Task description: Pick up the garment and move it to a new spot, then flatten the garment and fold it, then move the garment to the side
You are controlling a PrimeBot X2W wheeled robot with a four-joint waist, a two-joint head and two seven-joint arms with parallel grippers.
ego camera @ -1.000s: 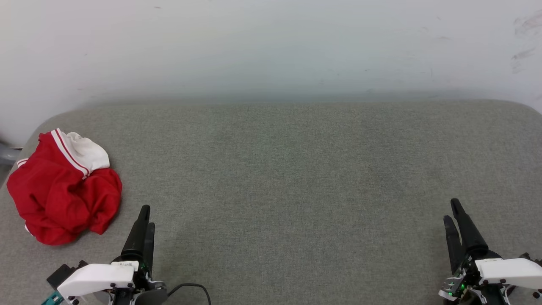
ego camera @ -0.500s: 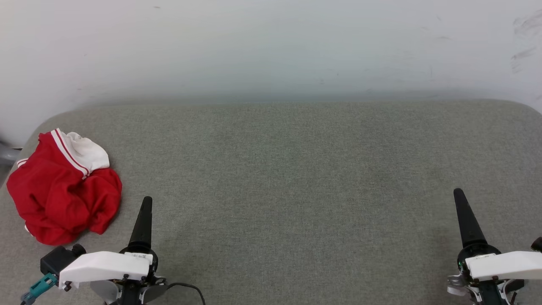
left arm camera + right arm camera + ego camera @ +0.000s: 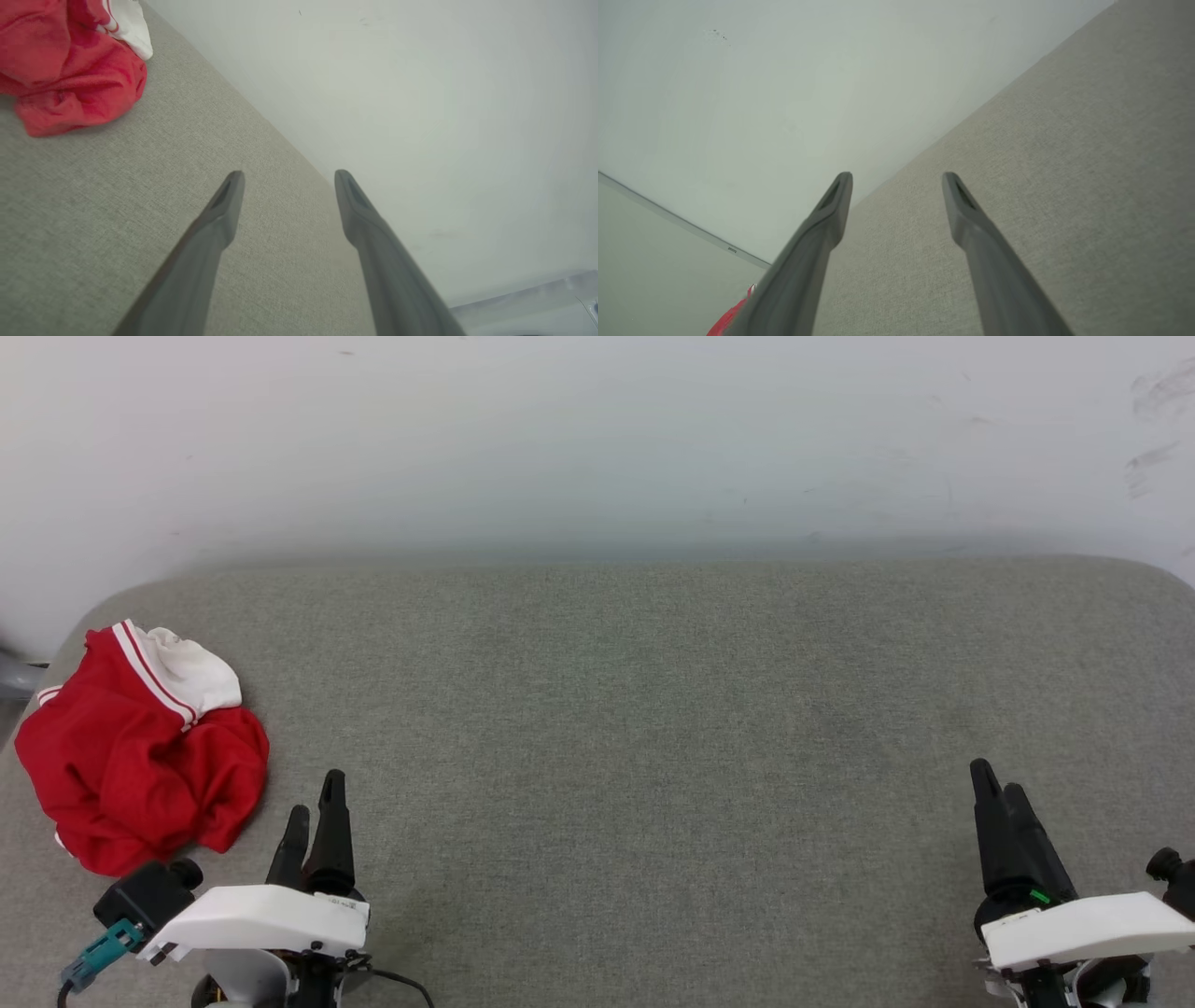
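Pick-up step: garment (image 3: 140, 756) crumpled, untouched.
Left pincer (image 3: 316, 794) near it, right pincer (image 3: 997, 779) well apart, both released; left shd reach & grip.

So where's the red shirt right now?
In the head view the shirt lies crumpled at the far left edge of the grey surface, just up and left of the open left gripper, not touching it.

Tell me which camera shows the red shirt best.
Head view: the whole garment lies crumpled on the grey surface, far left. The left wrist view cuts it off at its top-left corner; the right wrist view catches a red sliver at its bottom edge.
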